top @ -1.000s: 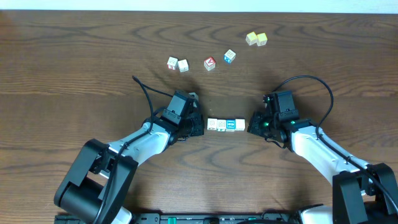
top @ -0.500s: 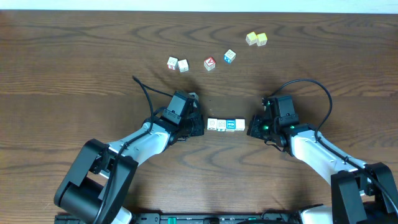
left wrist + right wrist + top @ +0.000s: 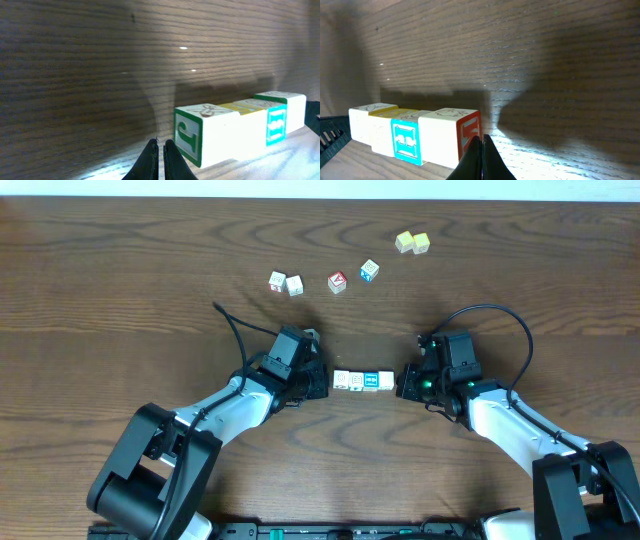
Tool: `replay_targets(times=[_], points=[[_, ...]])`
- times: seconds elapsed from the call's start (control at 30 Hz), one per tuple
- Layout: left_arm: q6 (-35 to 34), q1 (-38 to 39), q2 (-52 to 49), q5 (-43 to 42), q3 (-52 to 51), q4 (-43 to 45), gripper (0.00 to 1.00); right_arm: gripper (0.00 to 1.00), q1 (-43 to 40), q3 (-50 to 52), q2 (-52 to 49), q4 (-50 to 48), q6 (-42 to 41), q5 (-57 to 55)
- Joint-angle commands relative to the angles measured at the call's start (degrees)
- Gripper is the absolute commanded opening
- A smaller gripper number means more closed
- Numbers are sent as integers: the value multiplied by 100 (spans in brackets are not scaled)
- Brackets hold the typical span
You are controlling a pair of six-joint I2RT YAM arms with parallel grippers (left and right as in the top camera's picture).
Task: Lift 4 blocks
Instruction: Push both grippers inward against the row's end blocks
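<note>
Midway across the worktop (image 3: 110, 330), the left gripper (image 3: 323, 379) has its fingers pressed together at the left end of a row of four blocks (image 3: 363, 380); the right gripper (image 3: 403, 383), fingers likewise together, sits at the row's right end; whether either touches, I cannot tell; near the far edge lie two white cubes (image 3: 277, 281), a red-faced cube (image 3: 337, 281), a blue cube (image 3: 369, 270) and a yellow pair (image 3: 411, 242).

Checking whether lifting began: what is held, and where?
Nothing sits between fingers. The shut left tool and right tool flank the row of blocks; whether they press its ends is unclear.
</note>
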State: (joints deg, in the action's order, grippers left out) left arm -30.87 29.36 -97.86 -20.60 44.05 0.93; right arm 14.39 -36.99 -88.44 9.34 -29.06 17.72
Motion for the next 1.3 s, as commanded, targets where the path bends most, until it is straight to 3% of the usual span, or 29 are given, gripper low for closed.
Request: replay_targets(times=[0.0, 0.4, 1.27], points=[[216, 13, -63, -243, -44, 50, 7, 1, -48, 26, -9, -13, 111, 105], [216, 13, -63, -243, -44, 46, 7, 1, -140, 28, -455, -295, 184, 354], [214, 13, -63, -243, -44, 2, 7, 1, -310, 24, -402, -343, 302, 835]])
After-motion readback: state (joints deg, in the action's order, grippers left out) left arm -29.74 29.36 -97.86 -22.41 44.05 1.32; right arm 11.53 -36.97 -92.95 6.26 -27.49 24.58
